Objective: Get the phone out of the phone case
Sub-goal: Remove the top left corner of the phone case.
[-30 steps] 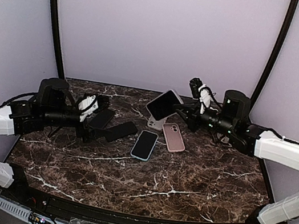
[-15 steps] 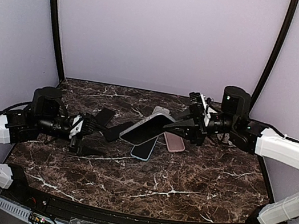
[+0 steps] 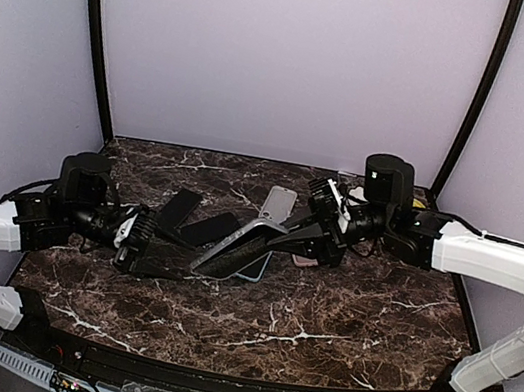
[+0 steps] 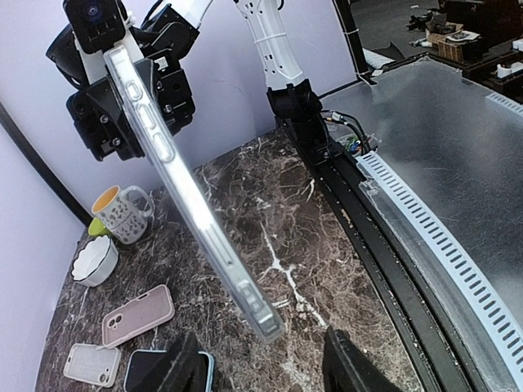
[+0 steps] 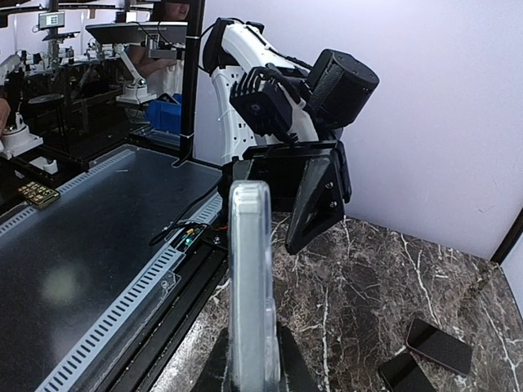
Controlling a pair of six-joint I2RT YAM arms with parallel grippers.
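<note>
Right gripper (image 5: pixel 252 363) pinches the clear-cased phone (image 4: pixel 176 175) edge-on, its free end at 8 o'clock between the parted jaws of the left gripper (image 4: pixel 263 371); next you likely clamp the case rim and peel.

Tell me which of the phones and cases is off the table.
The clear-cased phone, gripped by the right hand; the pink case, white case and dark phones lie flat on the table.
</note>
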